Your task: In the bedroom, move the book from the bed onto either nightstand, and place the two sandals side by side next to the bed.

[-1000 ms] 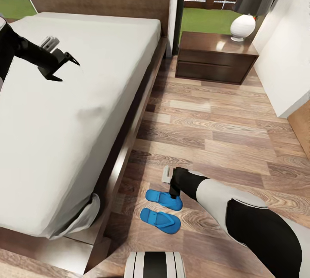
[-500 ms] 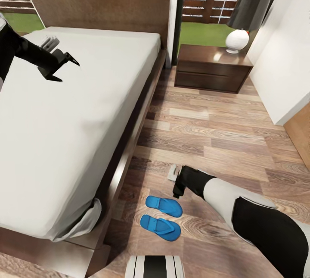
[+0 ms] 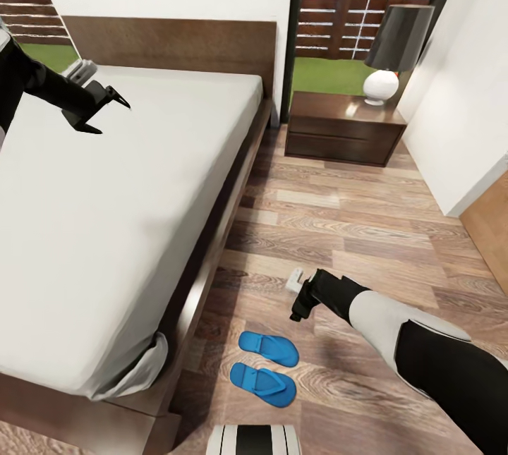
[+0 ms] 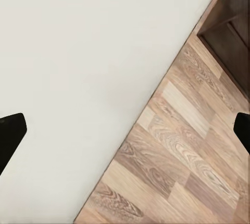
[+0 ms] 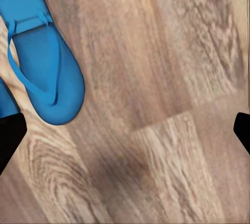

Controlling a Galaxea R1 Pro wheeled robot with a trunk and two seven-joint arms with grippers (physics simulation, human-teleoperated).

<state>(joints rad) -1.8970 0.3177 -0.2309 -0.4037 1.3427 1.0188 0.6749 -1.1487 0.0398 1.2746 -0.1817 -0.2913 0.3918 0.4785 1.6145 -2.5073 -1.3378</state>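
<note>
Your right gripper [image 3: 299, 315] has lifted off the two sandals [image 3: 265, 364], which lie side by side on the floor [image 3: 353, 229] just beside the bed [image 3: 127, 215]. Its jaws are spread wide and empty. Your left gripper [image 3: 106, 111] hangs open over the mattress, holding nothing. A lamp [image 3: 391, 53] stands on the nightstand [image 3: 346, 127].

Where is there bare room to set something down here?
The mattress is bare all over. The floor is open between bed frame, nightstand and wall. The nightstand top is free beside the lamp. Crowded: by the sandals.
</note>
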